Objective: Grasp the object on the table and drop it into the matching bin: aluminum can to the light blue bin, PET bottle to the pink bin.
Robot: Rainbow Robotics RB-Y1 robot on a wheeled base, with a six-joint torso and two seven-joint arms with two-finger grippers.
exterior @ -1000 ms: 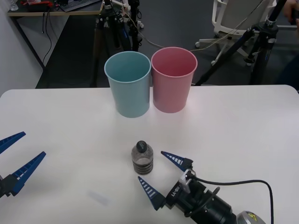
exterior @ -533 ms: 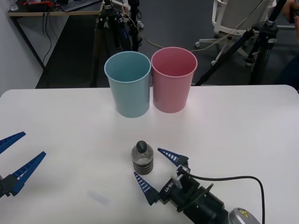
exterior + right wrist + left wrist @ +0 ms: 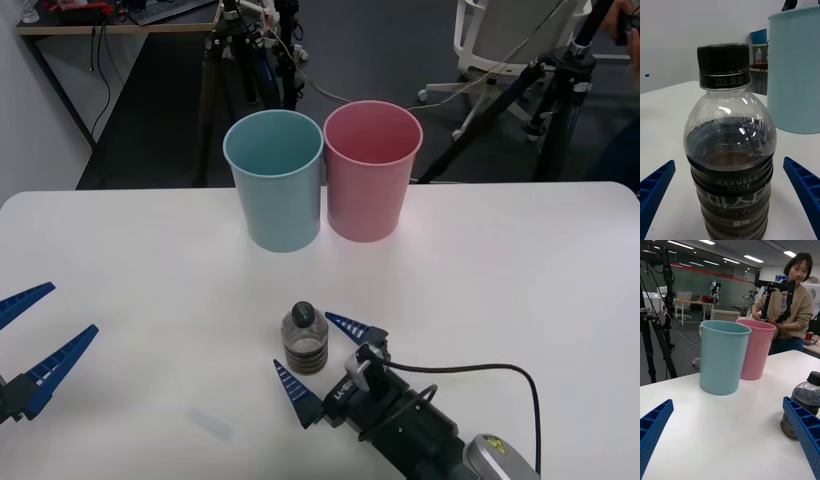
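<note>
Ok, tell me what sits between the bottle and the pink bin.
Nothing: in the front view, bare white table separates the PET bottle from the pink bin.

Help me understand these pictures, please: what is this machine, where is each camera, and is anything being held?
This is a two-armed robot with blue two-finger grippers. The front view looks down from above the arms; the other two come from cameras on each wrist. On the white table stand a light blue bin and a pink bin, with a small PET bottle nearer the robot. The right gripper is open, its fingers either side of the bottle, not gripping. The left gripper waits open at the left edge.
</note>
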